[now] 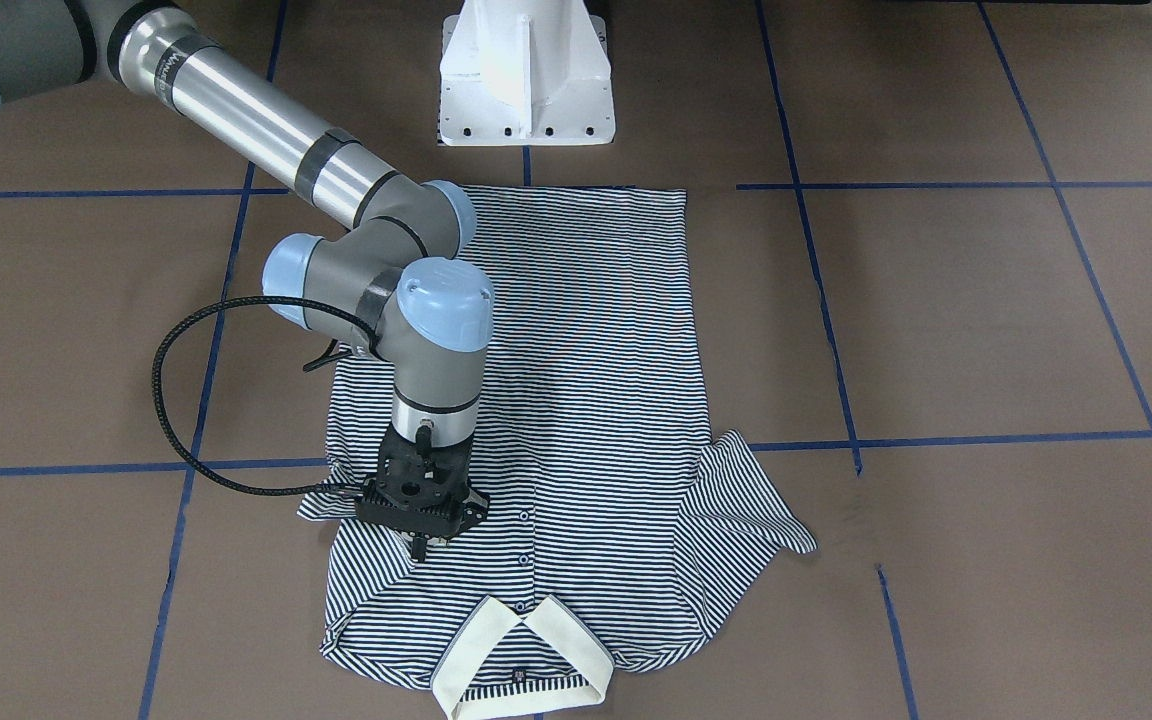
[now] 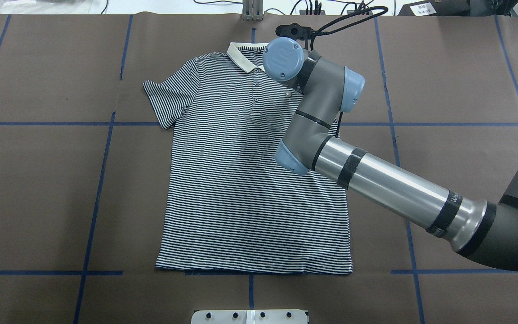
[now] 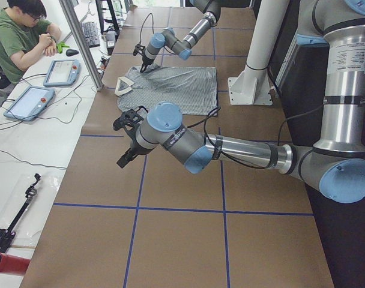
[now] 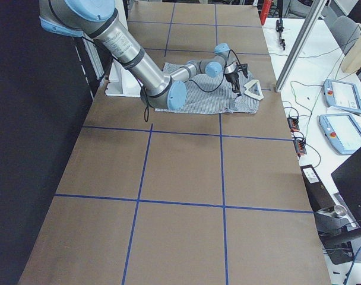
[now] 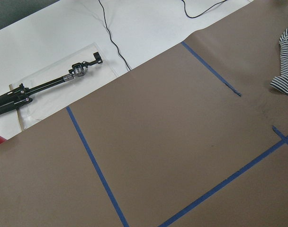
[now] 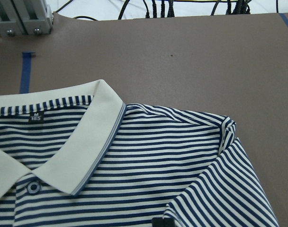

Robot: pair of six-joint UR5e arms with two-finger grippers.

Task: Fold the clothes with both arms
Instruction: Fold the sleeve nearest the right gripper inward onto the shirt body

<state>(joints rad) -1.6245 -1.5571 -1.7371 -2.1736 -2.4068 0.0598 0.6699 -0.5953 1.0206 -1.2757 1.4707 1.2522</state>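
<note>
Navy-striped polo shirt (image 2: pixel 250 180) lies flat on the worktop (image 2: pixel 38 180); seen from overhead, its 2 o'clock sleeve (image 1: pixel 371 562) looks turned in under the right end effector (image 1: pixel 419 545), whose grip I cannot tell, while the 10 o'clock sleeve (image 2: pixel 169 96) and the body folds remain.

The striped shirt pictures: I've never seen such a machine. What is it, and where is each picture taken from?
It is a robot: two jointed arms at a brown table. A striped polo shirt lies flat, buttons up. Two pictures look down from opposite sides, two look along the table from its ends, two come from wrist cameras. The right arm reaches over the shirt, the right gripper down near the collar, where a sleeve seems folded inward. The left arm and left gripper hang over the table, apart from the shirt. Whether either gripper holds cloth, I cannot tell.
</note>
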